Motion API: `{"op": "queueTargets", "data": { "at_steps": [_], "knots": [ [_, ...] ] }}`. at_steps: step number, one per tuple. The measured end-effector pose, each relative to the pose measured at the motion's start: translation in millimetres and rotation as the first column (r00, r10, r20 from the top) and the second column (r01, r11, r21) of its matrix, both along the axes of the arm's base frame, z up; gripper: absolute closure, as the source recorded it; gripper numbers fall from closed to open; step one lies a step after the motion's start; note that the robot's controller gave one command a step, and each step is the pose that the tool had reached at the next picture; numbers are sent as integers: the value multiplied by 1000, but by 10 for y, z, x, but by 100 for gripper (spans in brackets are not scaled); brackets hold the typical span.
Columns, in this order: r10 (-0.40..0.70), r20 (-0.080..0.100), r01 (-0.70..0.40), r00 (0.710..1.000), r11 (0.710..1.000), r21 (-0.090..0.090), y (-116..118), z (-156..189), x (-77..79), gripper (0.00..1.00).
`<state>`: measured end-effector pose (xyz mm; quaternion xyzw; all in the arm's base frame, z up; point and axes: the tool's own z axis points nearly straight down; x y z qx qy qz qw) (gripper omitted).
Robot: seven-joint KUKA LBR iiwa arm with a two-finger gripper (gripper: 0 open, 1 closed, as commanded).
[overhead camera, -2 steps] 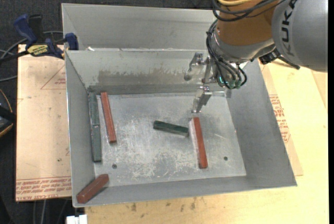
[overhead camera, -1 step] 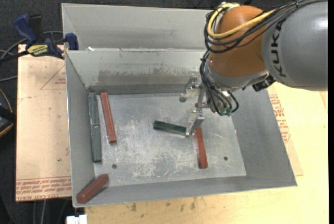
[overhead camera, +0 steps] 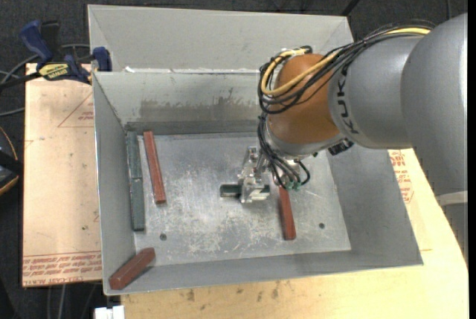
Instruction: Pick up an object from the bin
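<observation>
At the lower left of the frame a stubby red-brown block (overhead camera: 132,268) lies tilted in the near corner of the grey bin (overhead camera: 195,234). Further up, a little right of the middle, a short red-brown stick (overhead camera: 287,215) lies flat on the bin floor, slanting down to the right. Its upper end is just beside the pincer (overhead camera: 253,189). The pincer stands low over the floor, and I cannot tell how far open it is or whether it grips anything. A small dark piece (overhead camera: 229,192) juts out at its left, too unclear to name. Along the left side a grey bar (overhead camera: 136,182) and a longer red-brown stick (overhead camera: 155,167) lie close together, well apart from the pincer. Above the pincer sit the orange wrist cover (overhead camera: 297,98) with its looped cables (overhead camera: 274,83), and the grey arm (overhead camera: 405,91) comes in from the upper right.
</observation>
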<state>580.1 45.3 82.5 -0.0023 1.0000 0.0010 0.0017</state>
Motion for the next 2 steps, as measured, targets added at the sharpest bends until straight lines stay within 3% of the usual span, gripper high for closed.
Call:
{"op": "queueTargets", "data": {
  "at_steps": [1, 2],
  "knots": [
    [0, 0, 0, 1000, 1000, 0, 0, 0, 0, 100],
    [-15, 7, 15, 1000, 1000, -1, -90, 1797, 34, 100]
  ]
}}
